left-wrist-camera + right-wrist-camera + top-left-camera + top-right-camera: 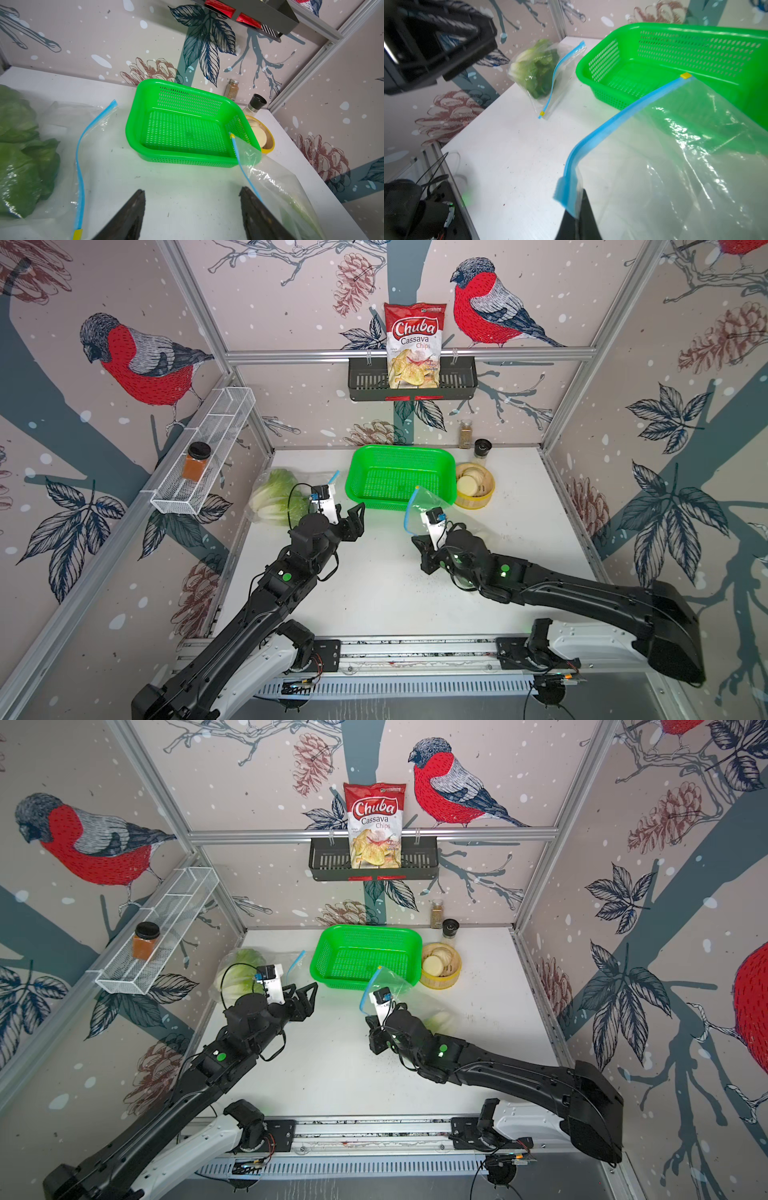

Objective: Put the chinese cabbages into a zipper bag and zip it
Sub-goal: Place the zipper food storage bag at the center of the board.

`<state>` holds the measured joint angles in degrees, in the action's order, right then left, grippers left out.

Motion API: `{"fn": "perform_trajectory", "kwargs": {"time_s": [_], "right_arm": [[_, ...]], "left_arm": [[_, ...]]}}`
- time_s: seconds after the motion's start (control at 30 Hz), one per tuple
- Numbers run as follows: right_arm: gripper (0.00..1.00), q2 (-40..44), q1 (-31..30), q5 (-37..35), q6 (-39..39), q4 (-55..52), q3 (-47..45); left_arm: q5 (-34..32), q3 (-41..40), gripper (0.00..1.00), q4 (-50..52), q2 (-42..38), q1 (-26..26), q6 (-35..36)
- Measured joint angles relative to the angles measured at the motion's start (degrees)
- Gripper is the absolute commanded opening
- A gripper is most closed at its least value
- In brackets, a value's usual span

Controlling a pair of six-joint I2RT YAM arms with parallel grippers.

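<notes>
Right tool [578, 209] is pinched shut on the blue corner of the bag [675, 166]; left tool [192, 190], beside it, is spread wide and empty. With so shallow a pinch, that corner could be tugged free during zipping.

The left arm [266, 597] and the right arm [582, 597] were glossy black, rounded shells joined to white base links [253, 659], and each carried a round green dot [286, 576] on the forearm. Each wrist bore a white camera block [328, 506] with a small blue part, fed by a thin black cable [291, 494] that looped free. The left gripper [192, 189] had dark, matte, wedge-shaped fingers [126, 216].
</notes>
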<state>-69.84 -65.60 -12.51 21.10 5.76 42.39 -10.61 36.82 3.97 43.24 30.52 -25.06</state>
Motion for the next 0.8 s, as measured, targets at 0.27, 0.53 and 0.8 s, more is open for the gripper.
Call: {"fn": "perform_trajectory", "kwargs": {"time_s": [0.27,0.53,0.8], "right_arm": [[0.37,-12.4,-3.4,6.9,1.2,7.2,0.5],[0.9,-9.2,-4.0,6.7,1.0,5.9,3.8],[1.0,3.0,9.4,-6.9,3.2,0.9,5.6]], "left_arm": [[-4.5,-2.4,0.72,0.7,-3.1,0.0,-2.6],[-6.9,-4.8,0.96,1.6,-3.9,0.0,-3.5],[-21.6,-8.6,0.96,-0.9,1.7,-1.0,-3.0]]}}
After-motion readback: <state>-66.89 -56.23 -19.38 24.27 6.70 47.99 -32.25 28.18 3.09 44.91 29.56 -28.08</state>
